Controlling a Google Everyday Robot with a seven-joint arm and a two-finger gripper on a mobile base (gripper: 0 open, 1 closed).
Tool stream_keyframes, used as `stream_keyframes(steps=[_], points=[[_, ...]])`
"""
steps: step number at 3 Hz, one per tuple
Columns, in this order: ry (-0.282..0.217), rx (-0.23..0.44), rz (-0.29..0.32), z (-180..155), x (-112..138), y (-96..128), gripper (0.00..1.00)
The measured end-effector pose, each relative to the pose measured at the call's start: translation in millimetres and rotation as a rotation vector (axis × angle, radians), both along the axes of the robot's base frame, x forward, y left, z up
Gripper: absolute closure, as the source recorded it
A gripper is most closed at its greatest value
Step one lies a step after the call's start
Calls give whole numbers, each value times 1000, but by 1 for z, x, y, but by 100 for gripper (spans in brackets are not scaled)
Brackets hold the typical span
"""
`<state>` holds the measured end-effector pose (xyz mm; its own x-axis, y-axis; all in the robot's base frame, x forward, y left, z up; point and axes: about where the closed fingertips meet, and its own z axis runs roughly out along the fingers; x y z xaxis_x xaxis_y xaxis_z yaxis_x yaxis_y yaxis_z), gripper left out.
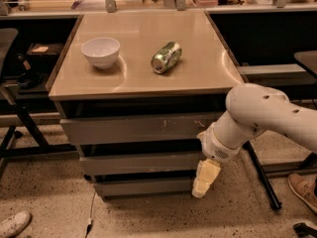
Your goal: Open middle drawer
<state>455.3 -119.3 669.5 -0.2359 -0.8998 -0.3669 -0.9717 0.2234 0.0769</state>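
The pale cream two-finger gripper (pixel 205 178) hangs downward at the right front corner of the beige-topped grey drawer cabinet (pixel 133 81), below the bulky white arm (pixel 257 120). Whether it is spread or closed cannot be told. The wide, flat grey front of the middle drawer (pixel 141 162) runs leftward from just beside its upper part and looks pushed in, between the taller scratched top front (pixel 138 129) and the narrow bottom front (pixel 143 186). Speckled floor (pixel 148 217) spreads beneath and to its right. A slanted black leg (pixel 260 175) stands near on its right.
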Motion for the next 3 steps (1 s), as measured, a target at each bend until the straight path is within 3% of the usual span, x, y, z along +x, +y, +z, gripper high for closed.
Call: stream_keyframes(steps=[1,2,3], points=[[0,0,0,0,0,0,0],[7,14,17,-30,6,7,0],[3,15,1,-72,29,14,0]])
